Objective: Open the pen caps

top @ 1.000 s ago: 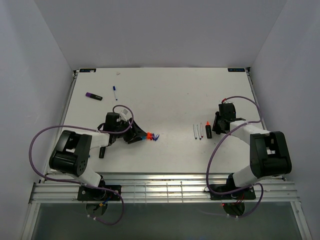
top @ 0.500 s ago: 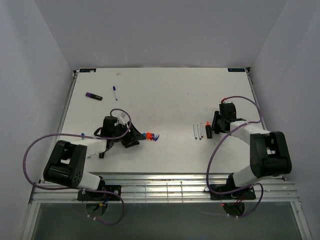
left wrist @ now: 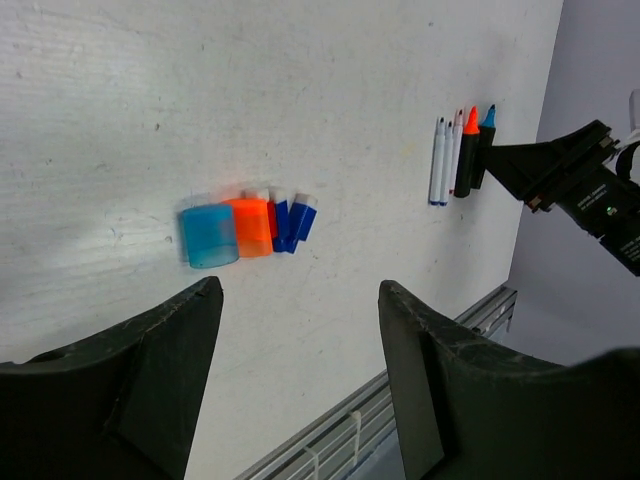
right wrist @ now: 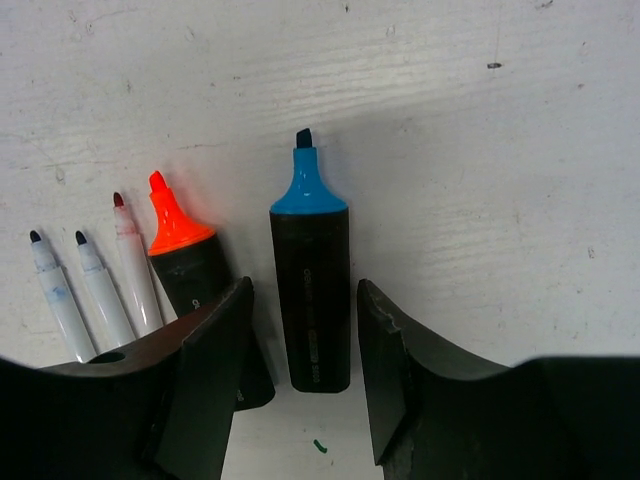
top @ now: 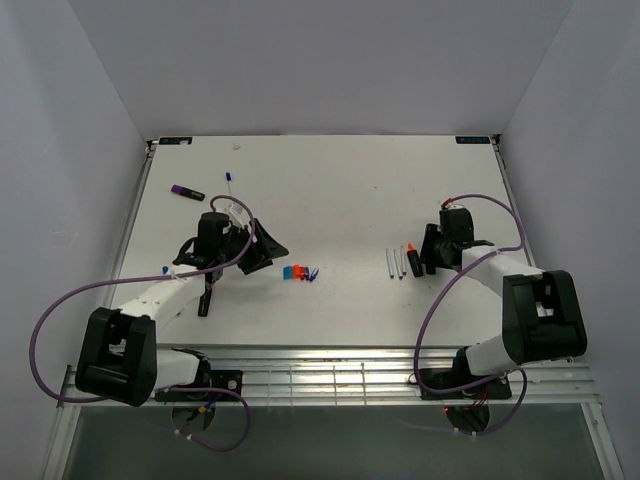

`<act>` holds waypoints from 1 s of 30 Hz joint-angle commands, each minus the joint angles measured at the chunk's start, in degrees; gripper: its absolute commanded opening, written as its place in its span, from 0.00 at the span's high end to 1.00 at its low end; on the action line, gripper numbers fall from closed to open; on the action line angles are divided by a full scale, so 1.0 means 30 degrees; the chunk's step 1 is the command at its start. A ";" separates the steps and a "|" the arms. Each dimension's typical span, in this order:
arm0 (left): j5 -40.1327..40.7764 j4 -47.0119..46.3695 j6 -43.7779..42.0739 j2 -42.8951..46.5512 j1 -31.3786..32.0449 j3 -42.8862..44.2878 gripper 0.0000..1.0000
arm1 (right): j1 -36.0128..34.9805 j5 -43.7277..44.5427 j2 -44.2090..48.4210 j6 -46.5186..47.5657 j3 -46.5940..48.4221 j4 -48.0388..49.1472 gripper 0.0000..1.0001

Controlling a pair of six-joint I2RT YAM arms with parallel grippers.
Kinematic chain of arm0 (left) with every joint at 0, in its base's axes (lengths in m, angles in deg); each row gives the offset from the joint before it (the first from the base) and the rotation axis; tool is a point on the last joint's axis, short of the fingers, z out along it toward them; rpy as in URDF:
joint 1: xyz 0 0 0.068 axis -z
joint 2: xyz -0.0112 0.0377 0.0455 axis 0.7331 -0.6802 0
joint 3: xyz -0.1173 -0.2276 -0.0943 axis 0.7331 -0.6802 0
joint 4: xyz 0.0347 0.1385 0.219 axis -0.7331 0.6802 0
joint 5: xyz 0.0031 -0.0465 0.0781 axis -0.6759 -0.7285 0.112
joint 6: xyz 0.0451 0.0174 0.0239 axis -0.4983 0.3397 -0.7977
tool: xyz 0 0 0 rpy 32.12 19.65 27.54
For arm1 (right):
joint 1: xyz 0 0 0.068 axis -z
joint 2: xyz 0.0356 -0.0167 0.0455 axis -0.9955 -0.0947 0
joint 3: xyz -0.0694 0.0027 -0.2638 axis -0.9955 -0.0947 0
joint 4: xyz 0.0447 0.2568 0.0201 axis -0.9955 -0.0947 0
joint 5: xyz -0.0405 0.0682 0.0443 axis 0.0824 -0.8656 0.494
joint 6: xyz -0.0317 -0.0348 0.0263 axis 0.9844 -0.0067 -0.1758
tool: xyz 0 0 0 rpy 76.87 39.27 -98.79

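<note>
Loose pen caps lie in a row: a chunky blue cap (left wrist: 208,236), an orange cap (left wrist: 251,226), a tiny red one (left wrist: 270,214) and two slim blue ones (left wrist: 292,222), also seen as a cluster of caps (top: 298,272). My left gripper (left wrist: 300,292) (top: 266,252) hovers up-left of them, open and empty. My right gripper (right wrist: 303,292) (top: 423,258) stands open astride the black body of an uncapped blue highlighter (right wrist: 310,300), with a gap on each side. Beside it lie an uncapped orange highlighter (right wrist: 188,262) and thin pens (right wrist: 95,290).
A highlighter with a purple cap (top: 187,192) and a slim pen with a blue cap (top: 230,186) lie at the far left of the table. A dark marker-like thing (top: 204,298) and a small blue bit (top: 165,270) lie by the left arm. A metal rail (top: 330,375) runs along the near edge.
The left gripper has opened and drawn back up-left, leaving the blue cap beside the others. The right gripper's jaws have spread apart around the blue highlighter body.
</note>
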 commanded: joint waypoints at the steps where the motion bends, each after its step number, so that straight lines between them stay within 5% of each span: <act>1: 0.1463 0.1493 -0.0673 0.0769 0.0051 0.1599 0.25 | -0.0084 -0.0225 0.1420 0.0129 -0.0323 -0.0407 0.47; 17: 0.9426 0.7616 -0.2869 -0.4297 -0.0417 1.2344 0.25 | -0.5648 0.0539 0.8333 -0.0397 -0.0439 -0.2312 0.39; 18: 0.9840 0.7735 -0.3277 -0.4619 -0.0505 1.2789 0.34 | -0.5883 0.0334 0.8511 -0.0456 -0.0556 -0.2196 0.40; 20: 1.1153 0.8143 -0.3660 -0.5786 -0.0826 1.3610 0.38 | -0.6499 0.0070 0.8978 -0.0544 -0.0819 -0.1990 0.40; 30: 1.2304 0.9875 -0.5389 -1.1323 -0.3346 1.9176 0.38 | -0.7554 -0.1219 1.0065 -0.0310 -0.1143 -0.1726 0.43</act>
